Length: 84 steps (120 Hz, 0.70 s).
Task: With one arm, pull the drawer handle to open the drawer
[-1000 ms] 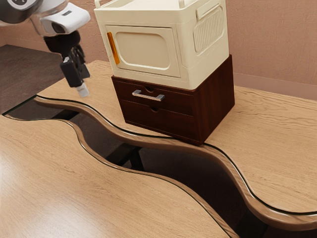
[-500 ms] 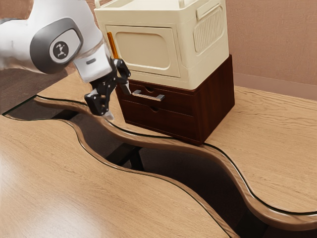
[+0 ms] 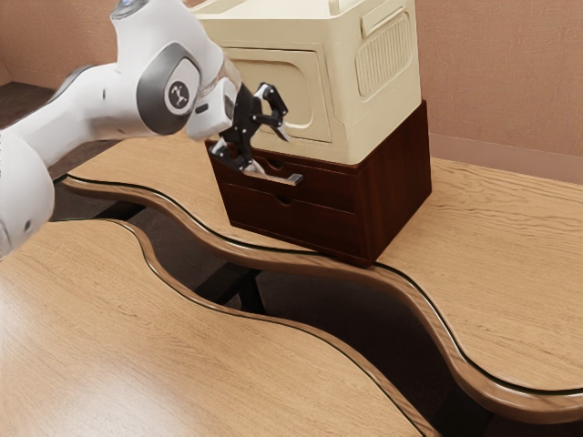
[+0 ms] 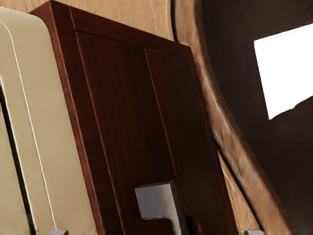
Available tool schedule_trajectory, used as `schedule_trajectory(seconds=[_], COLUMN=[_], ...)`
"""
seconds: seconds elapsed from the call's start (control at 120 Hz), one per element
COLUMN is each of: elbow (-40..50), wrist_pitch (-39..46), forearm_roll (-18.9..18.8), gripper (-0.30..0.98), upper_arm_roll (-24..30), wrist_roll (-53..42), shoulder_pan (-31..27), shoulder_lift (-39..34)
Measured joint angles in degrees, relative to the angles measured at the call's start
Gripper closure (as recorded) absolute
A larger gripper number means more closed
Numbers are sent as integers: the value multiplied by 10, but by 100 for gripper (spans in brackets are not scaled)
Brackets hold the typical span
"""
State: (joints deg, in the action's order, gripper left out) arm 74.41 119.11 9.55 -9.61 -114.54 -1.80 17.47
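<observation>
Clearly, silvery, square-ended handle on dark reddish-brown drawer, shut; end effector open, fingertips wide apart.

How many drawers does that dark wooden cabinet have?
2: the upper drawer, which bears the metal handle, and the lower drawer, directly beneath it. Any on the sides turned away would be hidden.

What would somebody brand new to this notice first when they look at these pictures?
Probably the big white arm coming in from the exterior view's left, its black tool open beside the silver handle of the upper drawer. Next, likely the bulky cream box sitting on the dark reddish drawer unit, and the wavy dark gap curving through the wooden tabletop in front.
</observation>
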Motion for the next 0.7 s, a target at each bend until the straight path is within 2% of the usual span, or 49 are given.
schedule_trajectory(seconds=[0.2, 0.358, 0.608, 0.7], elbow=[1, -5, -21, -24], wrist_pitch=[8, 12, 16, 17], forearm_roll=[11, 21, 53, 65], gripper=[38, 45, 49, 45], upper_arm_roll=[3, 27, 37, 38], wrist_roll=[-57, -90, -128, -139], shoulder_pan=[-32, -53, -69, -73], shoulder_lift=[11, 36, 61, 70])
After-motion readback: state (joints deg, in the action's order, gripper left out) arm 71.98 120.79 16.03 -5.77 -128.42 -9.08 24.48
